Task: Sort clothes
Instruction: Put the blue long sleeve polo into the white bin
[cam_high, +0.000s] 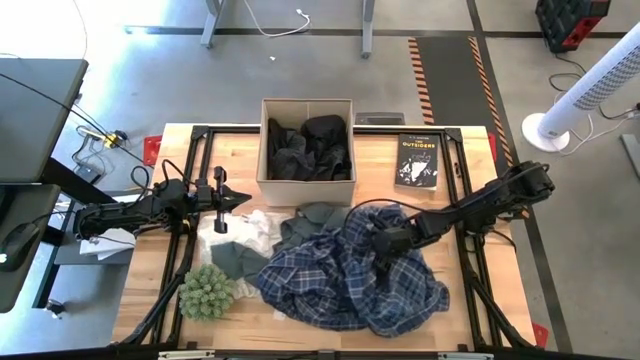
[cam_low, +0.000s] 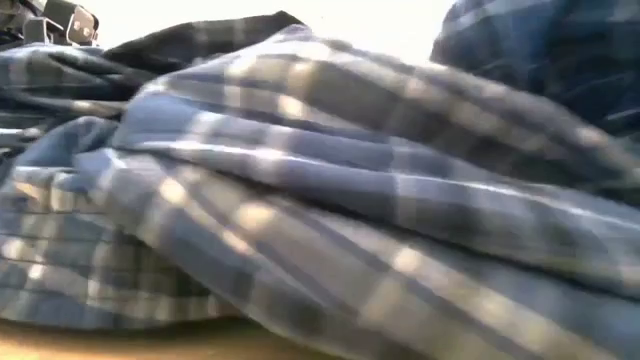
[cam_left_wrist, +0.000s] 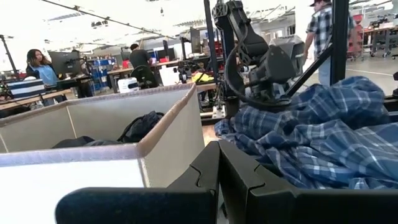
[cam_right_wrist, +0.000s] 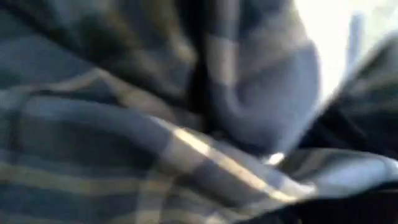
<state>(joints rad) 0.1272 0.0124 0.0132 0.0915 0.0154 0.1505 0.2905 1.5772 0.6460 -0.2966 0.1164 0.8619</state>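
A blue-and-white plaid garment (cam_high: 350, 275) lies heaped on the table's near middle and fills the low view (cam_low: 320, 200) and the right wrist view (cam_right_wrist: 186, 124). My right gripper (cam_high: 383, 240) is down in its folds, and the fingers are hidden. A white garment (cam_high: 245, 228), a dark green one (cam_high: 235, 258) and a grey one (cam_high: 315, 214) lie beside the plaid garment. Black garments (cam_high: 310, 145) lie in the cardboard box (cam_high: 266, 150). My left gripper (cam_high: 243, 201) is shut and empty, just off the box's near left corner (cam_left_wrist: 217, 163).
A spiky green plant ball (cam_high: 207, 292) sits at the near left. A black book (cam_high: 417, 160) lies right of the box. Black frame bars (cam_high: 455, 170) run around the table. People stand at desks in the room beyond (cam_left_wrist: 40, 65).
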